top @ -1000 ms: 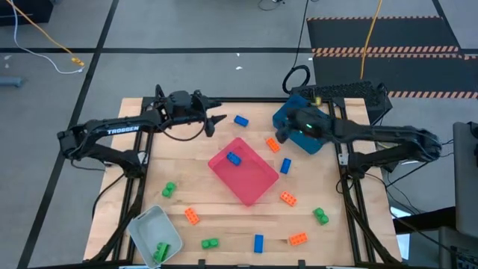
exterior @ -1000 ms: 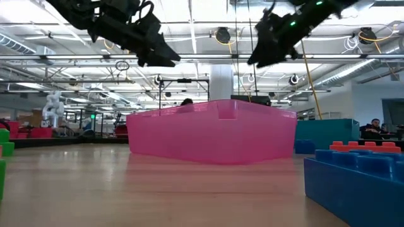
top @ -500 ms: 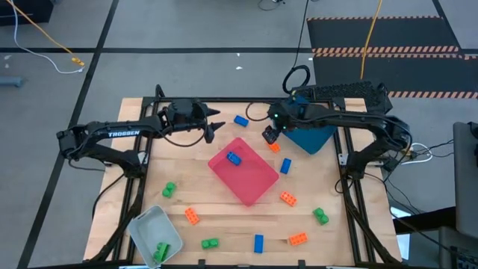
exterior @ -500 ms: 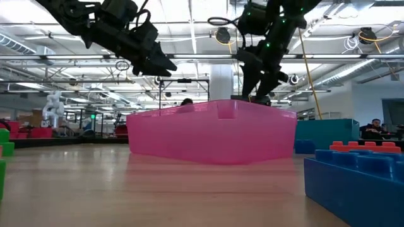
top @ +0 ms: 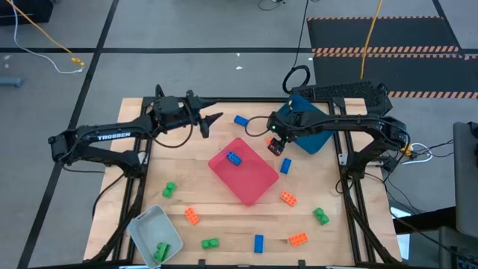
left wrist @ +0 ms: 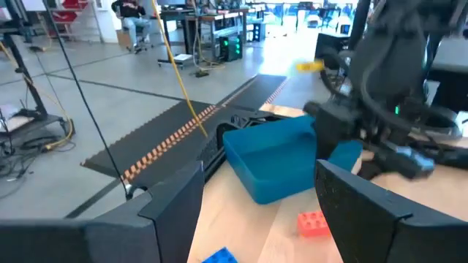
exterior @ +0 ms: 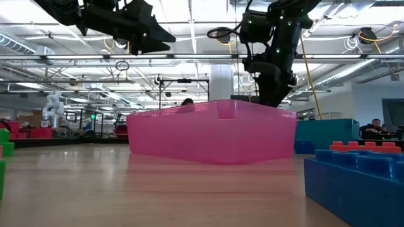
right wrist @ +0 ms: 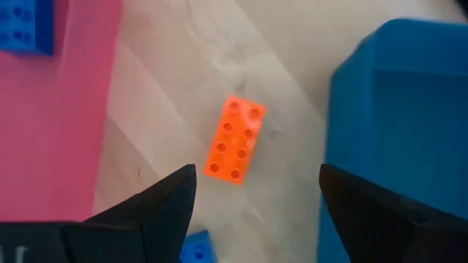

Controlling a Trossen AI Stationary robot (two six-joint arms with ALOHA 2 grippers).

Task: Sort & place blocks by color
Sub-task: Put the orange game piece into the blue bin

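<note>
Small studded blocks in green, blue and orange lie scattered on the wooden table. My right gripper [top: 275, 140] [right wrist: 256, 175] is open and points down over an orange block [right wrist: 235, 139] [top: 276, 147] that lies flat on the table between the pink tray [top: 254, 183] and the blue tray [top: 308, 133]. Its fingers stand above the block without touching it. One blue block [top: 234, 158] lies in the pink tray. A green block [top: 160, 252] lies in the grey tray [top: 149, 223]. My left gripper [top: 213, 119] [left wrist: 259, 183] hovers open near the far edge.
Loose blocks on the table: blue [top: 240, 119], orange, blue [top: 285, 166], orange [top: 287, 198], green [top: 320, 216], orange [top: 297, 239], blue [top: 258, 243], green [top: 210, 243], orange [top: 192, 216], green [top: 168, 190]. The blue tray's wall [right wrist: 380, 95] stands close beside the right gripper.
My right gripper has tipped to point down and dropped behind the pink tray over the orange block. My left gripper has risen a little near the far edge. Neither has taken hold of anything.
</note>
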